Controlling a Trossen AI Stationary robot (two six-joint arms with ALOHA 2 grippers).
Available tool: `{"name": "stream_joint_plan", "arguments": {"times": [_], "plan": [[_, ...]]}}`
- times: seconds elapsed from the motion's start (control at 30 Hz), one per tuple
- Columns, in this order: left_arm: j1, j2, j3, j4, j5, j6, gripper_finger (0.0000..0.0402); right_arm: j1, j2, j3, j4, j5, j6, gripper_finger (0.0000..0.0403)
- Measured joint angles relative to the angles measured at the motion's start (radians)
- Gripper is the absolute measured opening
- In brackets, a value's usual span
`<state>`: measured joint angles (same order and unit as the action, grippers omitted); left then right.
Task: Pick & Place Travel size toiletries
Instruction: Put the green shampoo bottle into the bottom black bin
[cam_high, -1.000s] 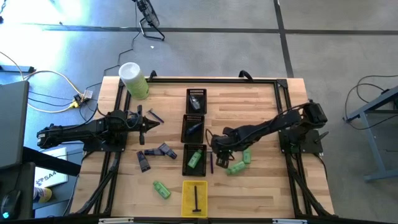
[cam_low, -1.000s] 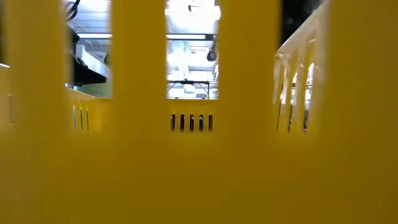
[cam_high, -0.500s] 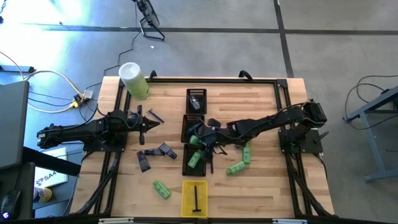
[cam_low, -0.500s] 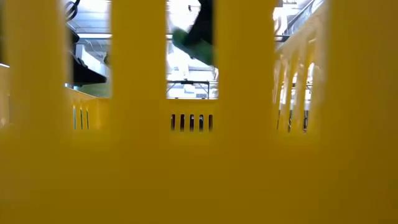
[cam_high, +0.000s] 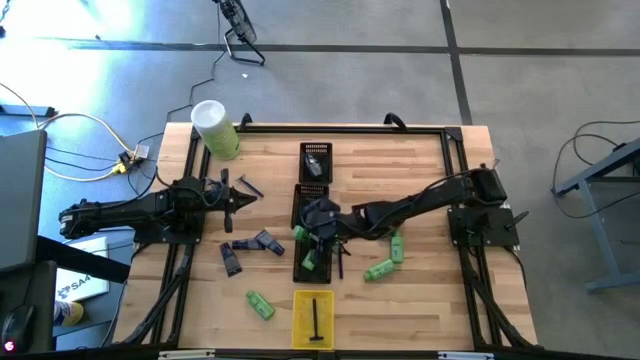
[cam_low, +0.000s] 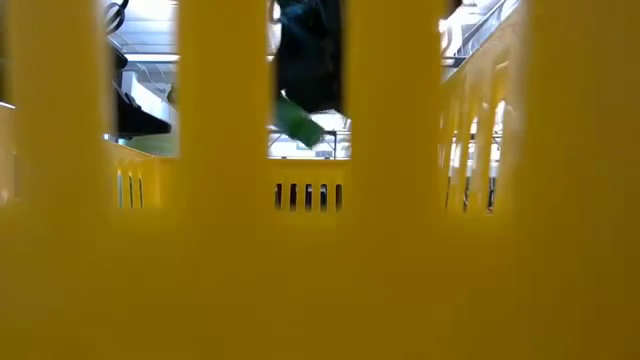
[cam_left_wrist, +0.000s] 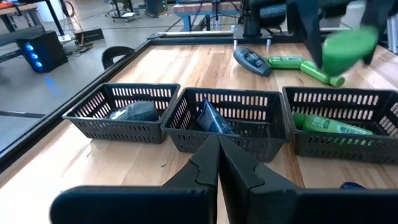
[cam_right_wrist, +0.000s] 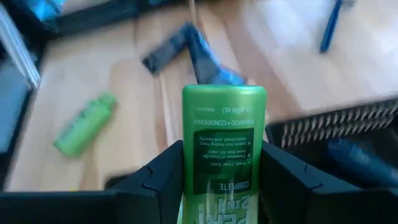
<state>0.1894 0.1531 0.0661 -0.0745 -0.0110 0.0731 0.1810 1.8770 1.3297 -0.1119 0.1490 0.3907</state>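
We are stretching our right arm across the desk, its pincer (cam_high: 318, 222) clamping a green bottle (cam_right_wrist: 222, 146); our left pincer (cam_high: 236, 197) is resting closed at the left.

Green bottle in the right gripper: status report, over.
Right gripper shut on green bottle, above the black trays. Left gripper shut, empty, parked at table's left. One bottle already in the near black tray. Nothing in the way.

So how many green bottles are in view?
5 green bottles: one held in the jaws of the right gripper, one in the black tray below it, two on the table to that tray's right, one left of the yellow tray. Others may be hidden.
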Motion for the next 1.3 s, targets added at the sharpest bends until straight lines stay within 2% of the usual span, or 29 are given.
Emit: {"name": "stream_joint_plan", "arguments": {"times": [0.33, 0.67, 1.07, 1.17, 1.3], "plan": [[0.000, 0.000, 0.000, -0.002, 0.001, 0.000, 0.0006, 0.002, 0.075, 0.000, 0.037, -0.098, 0.054, 0.0168], [0.000, 0.000, 0.000, -0.002, 0.001, 0.000, 0.0006, -0.012, 0.093, 0.001, 0.028, -0.183, 0.096, 0.0169], [0.000, 0.000, 0.000, -0.002, 0.000, 0.000, 0.0006, -0.014, 0.093, 0.001, -0.003, -0.176, 0.110, 0.0241], [0.000, 0.000, 0.000, -0.002, 0.000, 0.000, 0.0006, -0.023, 0.083, 0.001, -0.011, -0.193, 0.110, 0.0244], [0.000, 0.000, 0.000, -0.002, 0.000, 0.000, 0.0006, -0.036, 0.043, 0.000, -0.042, -0.228, 0.105, 0.0226]]}}
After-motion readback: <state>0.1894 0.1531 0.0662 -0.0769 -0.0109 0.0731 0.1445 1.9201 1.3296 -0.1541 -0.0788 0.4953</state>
